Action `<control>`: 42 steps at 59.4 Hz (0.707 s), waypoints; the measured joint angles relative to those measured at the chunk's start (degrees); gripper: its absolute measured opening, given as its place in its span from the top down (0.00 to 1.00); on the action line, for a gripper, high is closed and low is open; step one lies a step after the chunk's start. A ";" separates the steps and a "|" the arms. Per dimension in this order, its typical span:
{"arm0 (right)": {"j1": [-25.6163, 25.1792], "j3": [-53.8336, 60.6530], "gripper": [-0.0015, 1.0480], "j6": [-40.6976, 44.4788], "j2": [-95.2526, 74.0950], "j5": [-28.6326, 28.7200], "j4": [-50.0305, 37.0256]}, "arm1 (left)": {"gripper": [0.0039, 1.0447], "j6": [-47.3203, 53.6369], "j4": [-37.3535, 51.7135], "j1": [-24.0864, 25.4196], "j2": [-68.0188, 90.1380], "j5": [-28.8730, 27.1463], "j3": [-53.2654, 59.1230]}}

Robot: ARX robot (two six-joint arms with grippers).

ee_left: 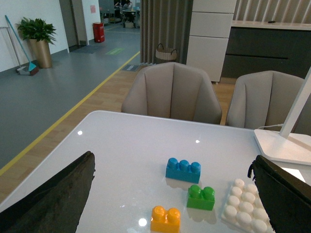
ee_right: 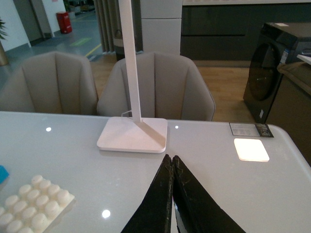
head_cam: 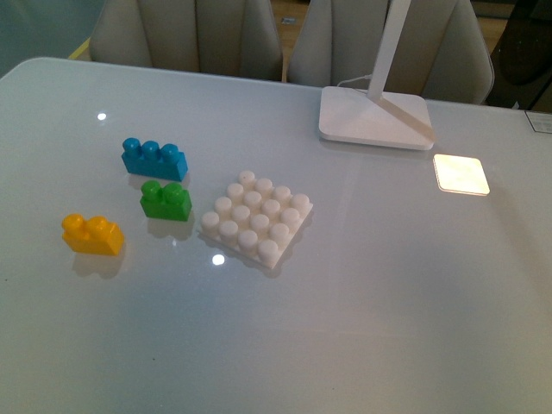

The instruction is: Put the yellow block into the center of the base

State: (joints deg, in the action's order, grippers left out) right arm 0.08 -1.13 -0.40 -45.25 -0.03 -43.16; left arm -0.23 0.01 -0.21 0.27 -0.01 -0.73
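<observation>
We see neither arm in the front view; only the wrist cameras show the grippers. Our left gripper [ee_left: 171, 156] hangs above the near left part of the table [head_cam: 388, 302], aimed toward the far edge, with its jaws spread wide and nothing between them. Our right gripper [ee_right: 171, 162] hangs over the near right part, pointed at the white lamp foot [head_cam: 374, 116], its two fingers [ee_right: 160, 199] pressed together on nothing.

The yellow block [head_cam: 92, 234] sits upright on the table at the near left, studs up, touched by neither gripper. The green brick [head_cam: 166, 200] stands just to its far right and the blue brick [head_cam: 153, 159] lies beyond that. The base [head_cam: 257, 218] lies flat to the right of the green brick, well apart from the yellow block, with all of its studs bare.
</observation>
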 joint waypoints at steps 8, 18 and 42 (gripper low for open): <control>0.00 0.35 0.98 0.02 5.51 0.02 4.68 | 0.07 0.00 0.00 0.00 0.00 0.00 0.00; 0.00 0.35 0.98 0.04 12.48 0.02 11.06 | 0.07 0.00 0.00 0.00 0.00 0.00 0.00; 0.00 0.37 0.98 0.04 26.86 0.02 24.72 | 0.07 0.00 0.00 0.00 0.00 0.00 0.00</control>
State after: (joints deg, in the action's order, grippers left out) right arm 0.08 -0.75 -0.36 -18.39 -0.01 -18.44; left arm -0.23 0.01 -0.21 0.27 -0.01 -0.73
